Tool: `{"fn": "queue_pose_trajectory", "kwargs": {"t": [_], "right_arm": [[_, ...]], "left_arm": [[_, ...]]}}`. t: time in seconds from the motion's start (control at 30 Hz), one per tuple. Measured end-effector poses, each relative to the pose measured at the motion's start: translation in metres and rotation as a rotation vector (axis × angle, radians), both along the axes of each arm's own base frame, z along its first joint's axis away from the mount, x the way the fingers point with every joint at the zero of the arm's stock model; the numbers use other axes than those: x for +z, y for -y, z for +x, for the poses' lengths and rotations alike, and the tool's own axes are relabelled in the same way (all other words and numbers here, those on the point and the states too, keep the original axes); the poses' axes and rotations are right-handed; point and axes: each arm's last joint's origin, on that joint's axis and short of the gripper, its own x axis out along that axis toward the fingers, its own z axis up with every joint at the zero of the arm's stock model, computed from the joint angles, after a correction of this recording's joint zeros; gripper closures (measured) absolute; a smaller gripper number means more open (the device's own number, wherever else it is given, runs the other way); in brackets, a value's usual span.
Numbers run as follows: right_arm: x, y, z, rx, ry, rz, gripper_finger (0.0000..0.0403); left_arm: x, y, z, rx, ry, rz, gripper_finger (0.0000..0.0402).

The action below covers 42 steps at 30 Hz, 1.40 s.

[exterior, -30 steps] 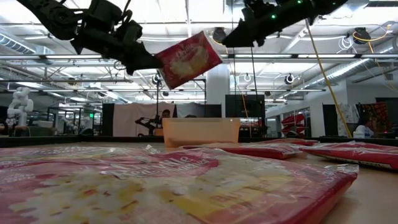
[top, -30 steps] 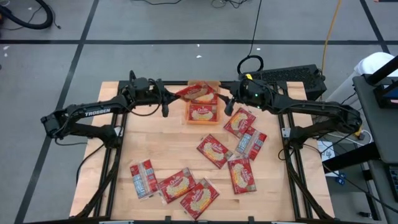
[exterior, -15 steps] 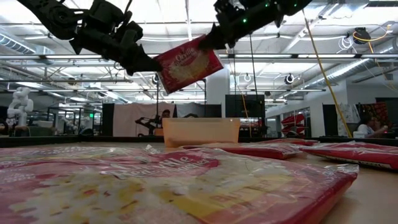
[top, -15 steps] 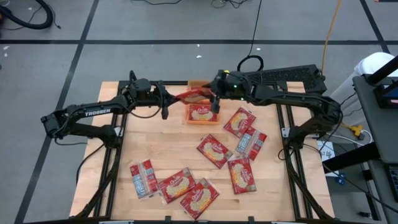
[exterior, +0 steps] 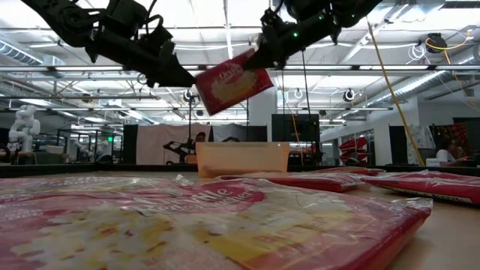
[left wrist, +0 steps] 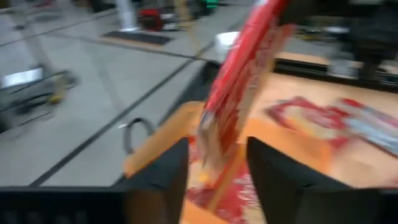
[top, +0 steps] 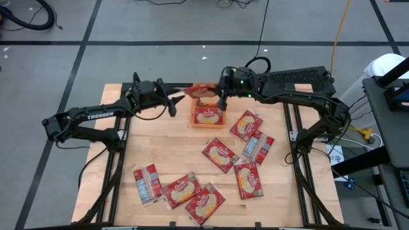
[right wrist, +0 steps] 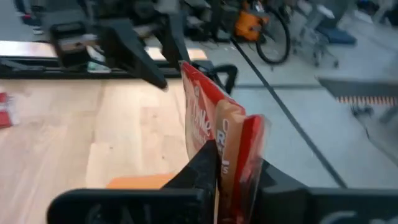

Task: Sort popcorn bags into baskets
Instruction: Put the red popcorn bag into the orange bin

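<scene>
At the table's far edge, the left gripper (top: pixel 171 101) hangs just left of the orange tray (top: pixel 194 120), its fingers (left wrist: pixel 158 180) spread apart; one edge of the raised popcorn bag (exterior: pixel 234 81) sits in the gap between them, but whether they touch it cannot be told. That red bag is held in the air above the tray's far end, tilted, its popcorn picture facing the low camera. The right gripper (top: pixel 221 102) comes in from the right and is closed on the bag's other end, its fingers (right wrist: pixel 208 163) pinching the packet edge-on. Two more popcorn bags lie flat inside the tray. On the wooden table (top: pixel 147 144), loose popcorn bags (top: pixel 220 155) are scattered toward the right and along the near edge.
</scene>
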Motion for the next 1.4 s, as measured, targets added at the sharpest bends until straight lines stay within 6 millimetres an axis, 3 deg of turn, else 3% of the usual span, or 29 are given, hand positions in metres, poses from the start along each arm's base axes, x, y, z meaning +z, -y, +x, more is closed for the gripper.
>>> {"fn": "queue_pose_trajectory", "kwargs": {"t": [0.2,0.37,0.73,1.1,1.4], "right_arm": [[-0.016,0.022,-0.015,-0.135,0.028,0.155,0.0394],[-0.034,0.035,-0.026,-0.23,0.068,0.264,0.0391],[-0.048,0.054,-0.044,-0.302,0.18,0.407,0.0386],[-0.089,0.061,-0.024,-0.291,0.159,0.483,0.039],[-0.114,0.075,-0.024,-0.273,0.123,0.548,0.0379]], "left_arm": [[-0.001,-0.002,-0.002,0.216,0.019,-0.049,0.0121],[-0.002,0.003,0.001,0.2,0.014,-0.072,0.009],[-0.003,0.019,0.009,0.127,0.009,-0.069,0.0139],[-0.003,0.025,0.012,0.101,0.007,-0.074,0.0177],[-0.003,0.029,0.014,0.078,-0.002,-0.059,0.0172]]}}
